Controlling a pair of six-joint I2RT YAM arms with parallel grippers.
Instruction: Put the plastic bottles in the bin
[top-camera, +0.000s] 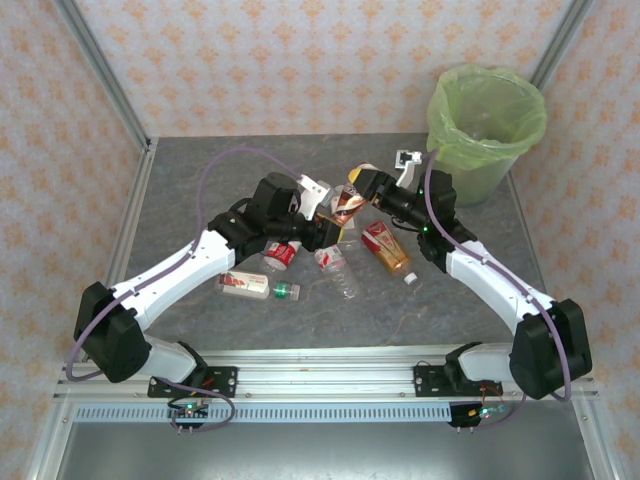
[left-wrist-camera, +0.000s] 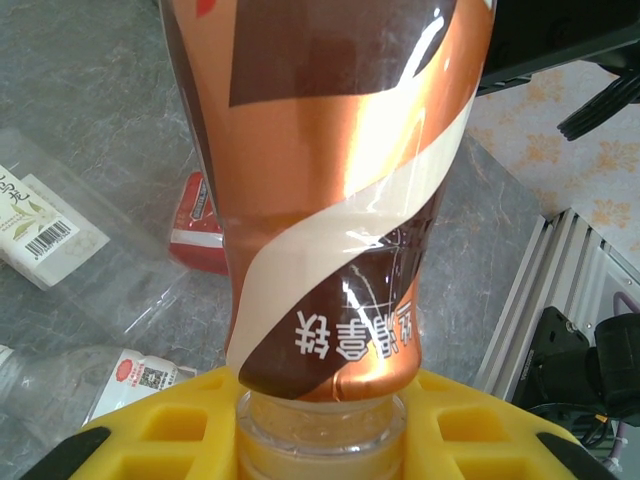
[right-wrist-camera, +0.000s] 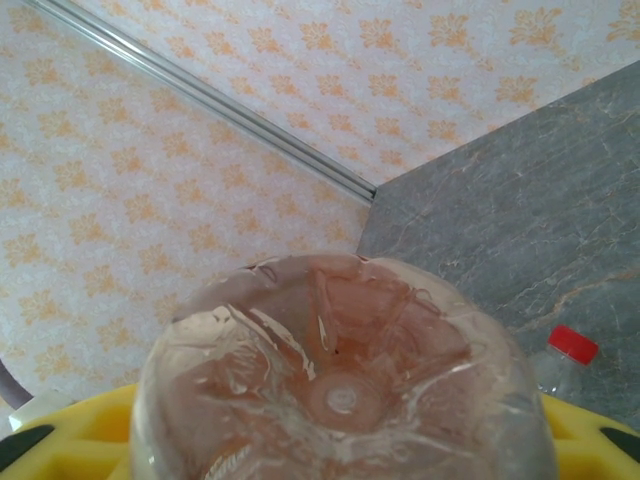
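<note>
The brown-orange bottle (top-camera: 347, 203) is held over the middle of the table (top-camera: 200, 200). Loose bottles (top-camera: 337, 268) lie beneath it, and the bin (top-camera: 480, 170) stands well apart at the far right. Both arms reach inward and meet. The left gripper (left-wrist-camera: 320, 425) is clamped on the neck. The right gripper (right-wrist-camera: 340, 420) surrounds the base and is gripping it. The bottle's long axis runs from gripper to gripper, neck leftward.

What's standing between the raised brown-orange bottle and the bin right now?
Nothing loose that I can see. The brown-orange bottle sits between the left gripper and the right gripper. Toward the bin there is just the right arm's own wrist, and no other bottle lies on that stretch of table.
</note>
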